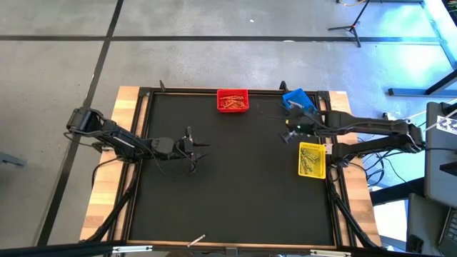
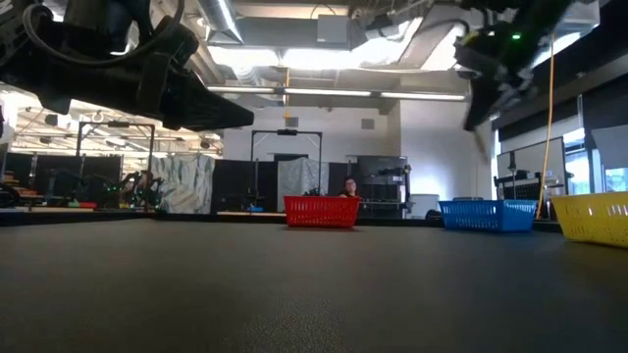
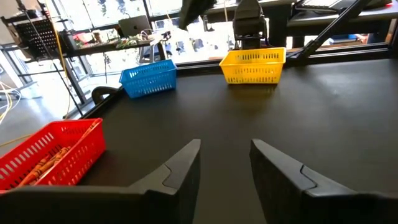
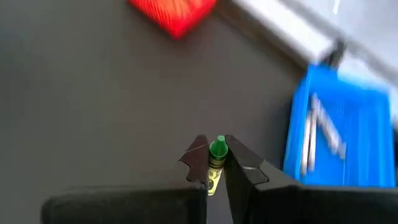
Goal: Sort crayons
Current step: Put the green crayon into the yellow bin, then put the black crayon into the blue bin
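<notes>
Black matting covers the table (image 1: 235, 178), bordered by a wooden frame. Right gripper (image 4: 216, 163) hangs above the mat beside the blue bin (image 4: 339, 127), fingers clamped on a green-tipped crayon (image 4: 216, 160). Left gripper (image 3: 225, 163) hovers over the mat's left half, fingers spread, holding nothing. Other crayons (image 1: 232, 103) lie in the red bin (image 1: 233, 92); more rest in the yellow bin (image 1: 311, 145).

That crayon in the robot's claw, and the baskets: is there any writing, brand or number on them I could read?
No text can be read in any view.
Crayon in the right gripper: its yellow wrapper has dark marks, too blurred to read.
Red bin, blue bin, yellow bin: plain mesh walls, no labels visible.
Background room: no legible sign.
</notes>
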Controlling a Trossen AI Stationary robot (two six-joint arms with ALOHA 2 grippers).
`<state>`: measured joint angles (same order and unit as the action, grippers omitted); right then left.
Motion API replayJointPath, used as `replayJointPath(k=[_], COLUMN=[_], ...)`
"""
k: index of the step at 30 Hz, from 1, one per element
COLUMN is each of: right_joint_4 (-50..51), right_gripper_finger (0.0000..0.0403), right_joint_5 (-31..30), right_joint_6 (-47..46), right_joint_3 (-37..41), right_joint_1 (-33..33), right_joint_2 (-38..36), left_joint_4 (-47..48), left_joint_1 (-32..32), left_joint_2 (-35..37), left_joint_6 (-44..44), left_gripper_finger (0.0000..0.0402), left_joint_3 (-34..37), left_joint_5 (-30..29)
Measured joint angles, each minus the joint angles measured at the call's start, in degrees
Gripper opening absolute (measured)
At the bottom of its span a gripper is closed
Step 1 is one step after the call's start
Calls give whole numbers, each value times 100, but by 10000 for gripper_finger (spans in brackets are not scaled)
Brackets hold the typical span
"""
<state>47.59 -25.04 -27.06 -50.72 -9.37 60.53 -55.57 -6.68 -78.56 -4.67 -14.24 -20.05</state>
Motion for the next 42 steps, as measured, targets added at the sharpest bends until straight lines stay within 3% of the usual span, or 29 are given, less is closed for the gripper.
replayJointPath(k=[6, 12, 23, 29, 35, 37, 42], right_joint_4=[1738, 2371, 1977, 1959, 1969, 1550, -579], right_gripper_finger=[18, 27, 44, 108, 168, 174, 177], right_joint_5=[887, 1398, 2367, 2325, 2788, 2652, 1996], right_joint_6=[-1452, -2481, -2514, -2500, -2354, -2270, -1269], right_joint_3=[0, 197, 1002, 1062, 561, 339, 209], right_joint_1=[226, 621, 671, 671, 689, 809, 1231], right_joint_2=[-83, -29, 348, 448, 450, 448, 476], left_joint_4=[0, -2, -28, -32, -20, -20, -12], left_joint_1=[2, 2, 2, 2, 2, 2, -5], left_joint_2=[0, 0, 0, 0, 0, 0, 0], left_joint_6=[-2, -2, -2, -2, 0, 0, 0], left_gripper_finger=[131, 131, 131, 131, 131, 131, 131], left_joint_3=[0, 0, 0, 0, 0, 0, 0], left_joint_5=[-1, -2, -6, -4, 0, 46, 312])
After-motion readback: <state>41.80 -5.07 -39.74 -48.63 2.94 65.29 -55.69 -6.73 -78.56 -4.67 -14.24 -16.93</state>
